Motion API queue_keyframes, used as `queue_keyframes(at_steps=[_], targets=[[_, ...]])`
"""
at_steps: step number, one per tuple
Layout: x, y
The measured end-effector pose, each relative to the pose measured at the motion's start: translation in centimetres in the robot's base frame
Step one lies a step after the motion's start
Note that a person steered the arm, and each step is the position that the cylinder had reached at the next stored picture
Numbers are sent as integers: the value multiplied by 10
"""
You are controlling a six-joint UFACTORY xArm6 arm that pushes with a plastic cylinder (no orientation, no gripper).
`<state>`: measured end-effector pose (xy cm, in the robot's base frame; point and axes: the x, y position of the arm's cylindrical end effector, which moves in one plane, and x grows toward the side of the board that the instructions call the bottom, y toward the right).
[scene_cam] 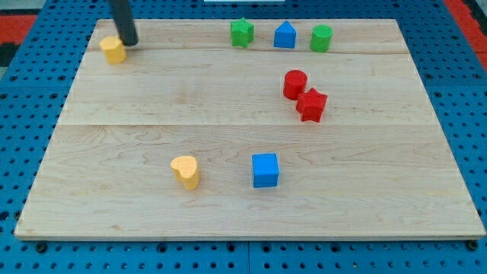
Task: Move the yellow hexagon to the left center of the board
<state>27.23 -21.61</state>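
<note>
The yellow hexagon [112,50] sits near the board's top left corner. My tip [129,43] is just to its right and slightly above, touching or almost touching it. The dark rod rises out of the view's top. A yellow heart-shaped block [186,171] lies in the lower middle of the wooden board [152,99].
A green star-shaped block [242,33], a blue house-shaped block [284,35] and a green cylinder-like block [321,38] line the top edge. A red cylinder [294,84] touches a red star [311,105] at the right centre. A blue cube [265,170] lies at the lower middle.
</note>
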Motion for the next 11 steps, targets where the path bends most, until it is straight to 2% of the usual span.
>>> queue_keyframes(at_steps=[1,2,3,4,5,8,9,10,11], targets=[[54,-7],[21,8],[-18,-17],[-9,-38],[31,-35],[65,-48],[61,-48],[33,-49],[55,-52]])
